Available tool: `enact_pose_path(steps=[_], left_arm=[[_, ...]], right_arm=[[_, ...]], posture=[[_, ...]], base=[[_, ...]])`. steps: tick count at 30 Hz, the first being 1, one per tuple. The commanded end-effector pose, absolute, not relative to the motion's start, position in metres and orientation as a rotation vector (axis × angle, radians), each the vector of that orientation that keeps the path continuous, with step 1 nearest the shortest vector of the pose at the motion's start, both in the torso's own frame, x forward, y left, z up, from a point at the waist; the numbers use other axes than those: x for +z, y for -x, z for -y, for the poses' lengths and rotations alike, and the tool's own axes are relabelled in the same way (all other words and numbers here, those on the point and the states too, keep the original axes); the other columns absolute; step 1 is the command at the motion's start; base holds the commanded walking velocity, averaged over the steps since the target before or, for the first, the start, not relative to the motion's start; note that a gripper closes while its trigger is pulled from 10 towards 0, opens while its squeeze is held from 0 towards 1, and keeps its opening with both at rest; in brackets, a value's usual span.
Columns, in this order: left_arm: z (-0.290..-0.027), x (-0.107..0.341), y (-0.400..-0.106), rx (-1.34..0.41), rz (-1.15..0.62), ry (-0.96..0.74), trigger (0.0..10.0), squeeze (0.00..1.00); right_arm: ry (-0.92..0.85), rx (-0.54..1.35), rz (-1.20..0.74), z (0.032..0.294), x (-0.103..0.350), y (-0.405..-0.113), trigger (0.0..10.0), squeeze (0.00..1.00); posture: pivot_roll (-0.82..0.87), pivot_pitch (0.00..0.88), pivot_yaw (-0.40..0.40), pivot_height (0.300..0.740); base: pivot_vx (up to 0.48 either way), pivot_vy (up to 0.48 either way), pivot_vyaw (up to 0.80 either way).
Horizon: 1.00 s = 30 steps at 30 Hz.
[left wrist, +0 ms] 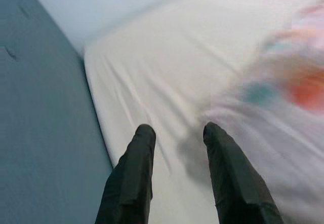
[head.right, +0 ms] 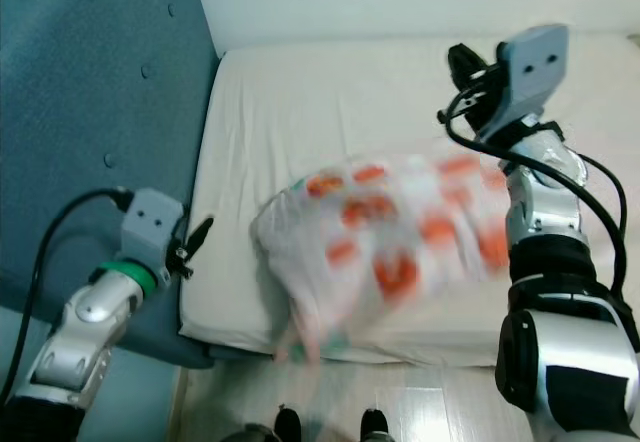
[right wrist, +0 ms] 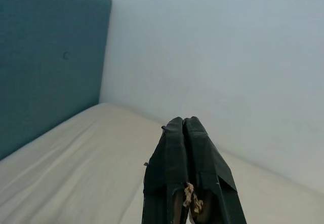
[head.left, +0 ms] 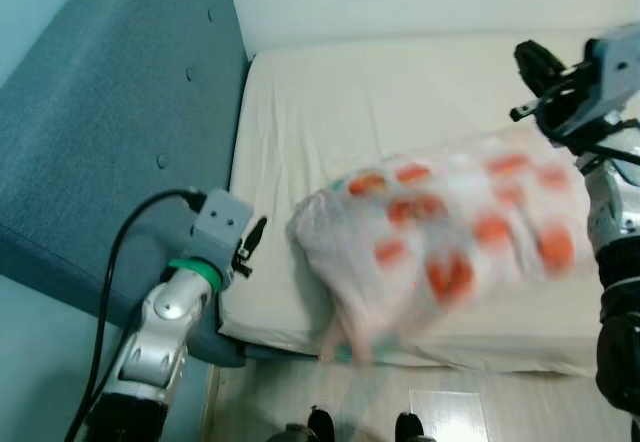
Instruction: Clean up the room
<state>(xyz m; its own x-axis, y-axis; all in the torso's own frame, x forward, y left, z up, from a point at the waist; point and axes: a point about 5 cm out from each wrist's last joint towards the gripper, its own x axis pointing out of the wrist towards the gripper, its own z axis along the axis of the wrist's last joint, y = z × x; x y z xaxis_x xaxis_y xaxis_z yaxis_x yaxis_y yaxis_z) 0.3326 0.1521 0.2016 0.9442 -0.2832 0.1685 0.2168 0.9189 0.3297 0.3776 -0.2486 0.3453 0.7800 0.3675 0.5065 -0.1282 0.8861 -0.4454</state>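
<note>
Progress, judged: bedding half handled; blurred patterned pillow askew on mattress (head.left: pixel 330 102), lower corner spilling over mattress front edge. Straightening appears left.

Teal headboard (head.left: pixel 120 132): just left of mattress.

Left gripper (left wrist: pixel 174 135): over mattress left edge, fingers parted, grasping nothing, pillow edge just beside.

Pillow: mid-mattress toward right, white with orange blobs.

Right gripper (right wrist: pixel 185 125): raised above mattress right part, fingers pressed together, nothing visibly between.

Room: pale wall (right wrist: pixel 228 57) behind mattress; light floor (head.left: pixel 500 402) below front edge.
</note>
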Motion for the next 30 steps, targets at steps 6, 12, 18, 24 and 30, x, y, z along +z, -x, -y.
enact_pose_path(steps=[6,12,18,24,30], left_arm=[[-0.148,0.203,-0.320,-0.347,0.263,-0.443,10.0,0.00],[-0.140,0.192,-0.315,-0.376,0.236,-0.440,10.0,0.00],[-0.131,0.177,-0.311,-0.407,0.193,-0.428,10.0,0.00],[-0.131,0.166,-0.308,-0.411,0.164,-0.439,10.0,0.00],[-0.130,0.157,-0.306,-0.402,0.143,-0.440,10.0,0.00]], right_arm=[[0.328,0.271,0.527,0.232,0.295,-0.385,10.0,0.00],[0.114,0.170,0.449,0.225,0.243,-0.383,10.0,0.00],[-0.464,-0.105,0.243,0.231,0.146,-0.363,10.0,1.00],[-0.899,-0.306,0.048,0.239,0.070,-0.332,10.0,1.00],[-0.811,-0.331,-0.171,0.228,0.022,-0.301,10.0,1.00]], posture=[[-0.08,0.202,0.159,0.740],[-0.08,0.201,0.165,0.740],[-0.09,0.192,0.166,0.740],[-0.10,0.186,0.154,0.740],[-0.10,0.173,0.149,0.740]], base=[[0.000,0.000,0.00],[0.000,0.000,0.00],[0.000,0.000,0.00],[0.000,0.000,0.00],[0.000,0.000,0.00]])
